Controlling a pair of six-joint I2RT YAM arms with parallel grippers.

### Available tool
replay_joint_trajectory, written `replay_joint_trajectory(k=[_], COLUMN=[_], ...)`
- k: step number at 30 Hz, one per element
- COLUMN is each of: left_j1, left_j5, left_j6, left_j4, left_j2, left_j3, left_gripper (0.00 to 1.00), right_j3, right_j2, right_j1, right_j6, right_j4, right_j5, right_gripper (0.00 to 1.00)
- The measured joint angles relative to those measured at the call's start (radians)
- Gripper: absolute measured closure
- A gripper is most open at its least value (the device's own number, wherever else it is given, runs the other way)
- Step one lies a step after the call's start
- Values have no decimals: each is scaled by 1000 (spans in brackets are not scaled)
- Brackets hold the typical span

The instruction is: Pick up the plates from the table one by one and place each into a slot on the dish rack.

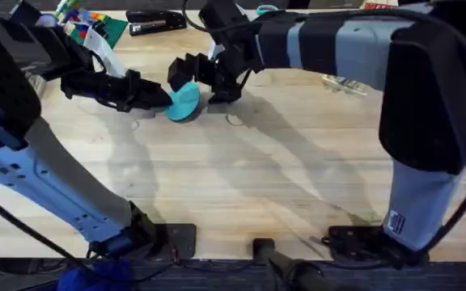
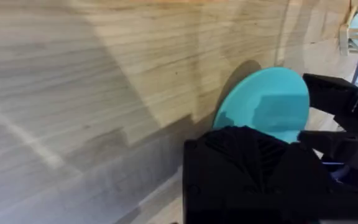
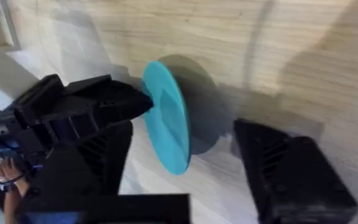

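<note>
Legible markings: none found.
A small pale label sits on the right arm's grey-blue lower link [image 1: 393,222] in the overhead view, but its print is too small to make out.

Overhead looking down, both wrist cameras close on teal plate [image 1: 184,101]

The counter [image 1: 241,170] is light wood planking, matt, with fine straight grain and a smooth, unvarnished look. The teal-blue plate [image 1: 184,101] looks like plastic: a smooth, even face with a soft satin sheen and no pattern. The left hand [image 1: 162,98] and the right hand [image 1: 186,74] are black matt plastic, with fine ribbing on the left hand's housing in its wrist view.
</note>
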Motion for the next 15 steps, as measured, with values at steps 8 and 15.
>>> replay_joint_trajectory(k=[8,15], left_j1=[0,0], left_j5=[0,0], left_j6=[0,-1], left_j4=[0,1], left_j2=[0,0], left_j3=[0,0], left_gripper=[959,959], right_j3=[0,4], right_j2=[1,0], right_j1=[0,-2], right_j6=[8,11], right_j4=[0,3], right_j5=[0,-8], right_gripper=[493,964])
